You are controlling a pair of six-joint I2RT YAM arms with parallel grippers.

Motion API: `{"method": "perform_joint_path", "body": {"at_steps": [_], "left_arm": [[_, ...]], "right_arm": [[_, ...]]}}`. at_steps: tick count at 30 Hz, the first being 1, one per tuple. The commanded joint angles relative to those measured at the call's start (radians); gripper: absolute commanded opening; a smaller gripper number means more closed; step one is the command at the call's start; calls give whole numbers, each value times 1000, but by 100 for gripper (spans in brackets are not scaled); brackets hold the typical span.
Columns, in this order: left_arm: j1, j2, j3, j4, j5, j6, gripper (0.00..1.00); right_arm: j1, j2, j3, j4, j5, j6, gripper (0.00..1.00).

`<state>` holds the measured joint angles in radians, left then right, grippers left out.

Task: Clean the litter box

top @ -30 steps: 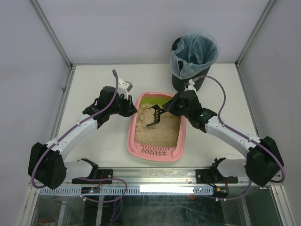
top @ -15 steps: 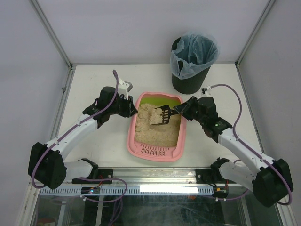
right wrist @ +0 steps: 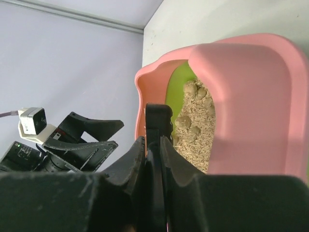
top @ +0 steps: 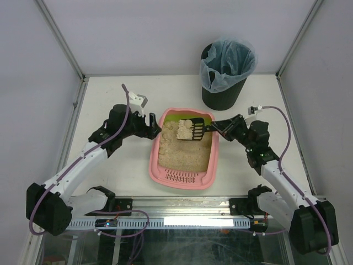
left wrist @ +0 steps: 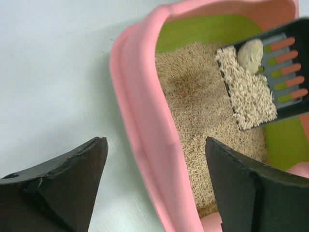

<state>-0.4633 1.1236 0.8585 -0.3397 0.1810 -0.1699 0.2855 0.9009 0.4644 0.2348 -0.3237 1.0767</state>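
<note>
Pink litter box (top: 185, 178) sits mid-table between the arms. Right gripper (top: 216, 128) pinches the slotted scoop (top: 190, 131), held above the litter with clumps (left wrist: 251, 53) aboard. Left gripper (top: 156, 131), jaws spread, straddles the box's left rim. Scooping is in hand; next probably needs a shake over the box to sift out the loose litter.

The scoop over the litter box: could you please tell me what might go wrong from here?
The scoop, gripped by the right gripper, carries a clump and heaped loose litter; tilting it towards the bin could spill some on the table. The left gripper is open astride the litter box rim, so a bump could shift the box.
</note>
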Motion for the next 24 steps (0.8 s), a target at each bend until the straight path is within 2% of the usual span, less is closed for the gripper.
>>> {"method": "perform_joint_path", "body": {"at_steps": [1,2,7,10,14,17,21,24], "left_arm": [[9,-120,-31,97,-132,-26,93],[10,-144,-43,115,-154,-38,98],[15,-208,-89,186,-221,-105,99],[18,-203,-90,195,-221,-118,99],[18,-192,-96,223,-184,-117,99],[18,-182,-73,250,-147,-142,99],[18,-162,-27,290,-160,-168,99],[18,-116,14,289,-152,-162,99]], "right_arm": [[-64,-32,-35,163,-90,102,0],[-75,-47,-55,169,-73,129,0],[-100,2,-63,275,-219,164,0],[-139,-48,-128,246,-143,242,0],[-118,43,-84,362,-297,234,0],[-182,-18,-145,286,-200,288,0],[-134,53,-66,334,-334,220,0],[-198,-12,-128,228,-238,278,0]]}}
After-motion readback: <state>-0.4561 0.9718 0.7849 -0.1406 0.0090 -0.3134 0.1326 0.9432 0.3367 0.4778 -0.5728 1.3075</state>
